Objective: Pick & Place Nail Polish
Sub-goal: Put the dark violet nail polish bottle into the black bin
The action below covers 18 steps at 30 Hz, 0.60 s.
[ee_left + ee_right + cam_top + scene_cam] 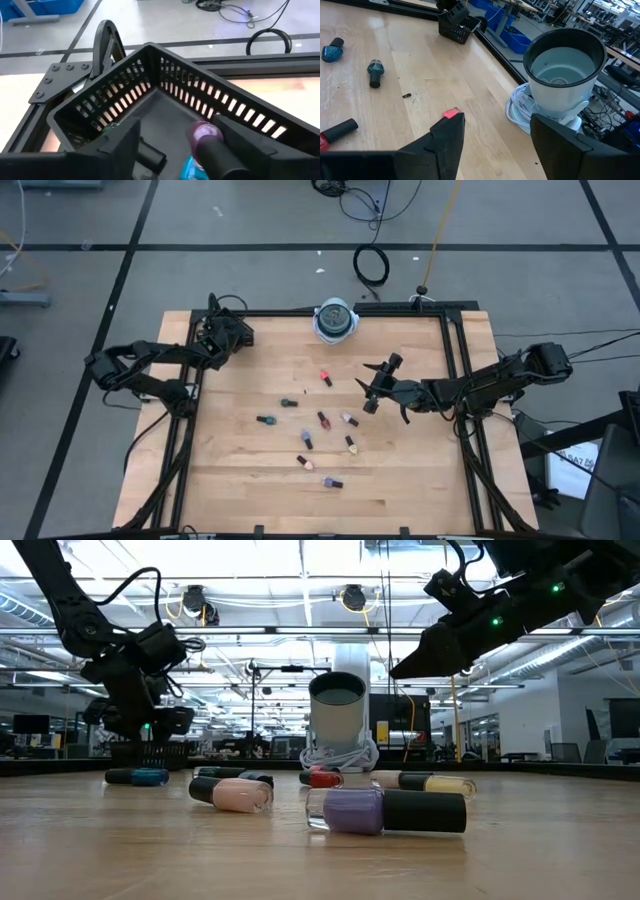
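Several tiny nail polish bottles (320,435) lie on their sides mid-table; a red one (326,378) lies farthest back. A black slotted basket (150,85) stands at the far left corner and holds a teal bottle (192,167) and a dark-capped one (150,155). My left gripper (185,145) is open over the basket, with a purple dark-capped bottle (205,134) between its fingers, beside one of them. My right gripper (368,387) is open and empty above the table, right of the red bottle (451,113). My left gripper: the purple bottle lies along the inner side of one finger (250,142), glass end away from the wrist, above the basket floor. I cannot tell whether the finger touches it.
A round white-and-blue cup (336,320) with a coiled white cable at its foot stands at the far edge, close to my right gripper (495,135). Black frame rails (455,370) run along the table's sides. In the low view a purple bottle (385,810) lies nearest.
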### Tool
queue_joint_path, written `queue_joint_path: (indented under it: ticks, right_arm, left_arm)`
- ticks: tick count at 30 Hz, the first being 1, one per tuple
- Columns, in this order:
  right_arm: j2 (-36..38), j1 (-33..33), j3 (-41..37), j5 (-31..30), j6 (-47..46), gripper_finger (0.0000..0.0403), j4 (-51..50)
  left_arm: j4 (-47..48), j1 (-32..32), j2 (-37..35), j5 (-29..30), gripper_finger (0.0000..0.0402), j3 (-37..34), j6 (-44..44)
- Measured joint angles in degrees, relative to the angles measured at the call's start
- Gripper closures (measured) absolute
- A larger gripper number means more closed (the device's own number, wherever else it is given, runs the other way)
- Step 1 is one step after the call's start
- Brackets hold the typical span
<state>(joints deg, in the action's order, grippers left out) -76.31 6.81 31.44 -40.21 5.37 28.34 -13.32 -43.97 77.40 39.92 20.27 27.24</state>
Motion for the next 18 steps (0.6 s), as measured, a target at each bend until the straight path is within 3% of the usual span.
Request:
queue_joint_path:
  ticks: [6,18]
  right_arm:
    - [0.0,0.0,0.0,0.0,0.0,0.0191,0.04]
    - [0.0,0.0,0.0,0.0,0.0,0.019,0.02]
  left_arm:
    - [-0.08,0.26,0.0,-0.26,0.0109,0.02,1.05]
    - [-6.41,0.17,-0.26,-12.02,0.0102,0.06,0.97]
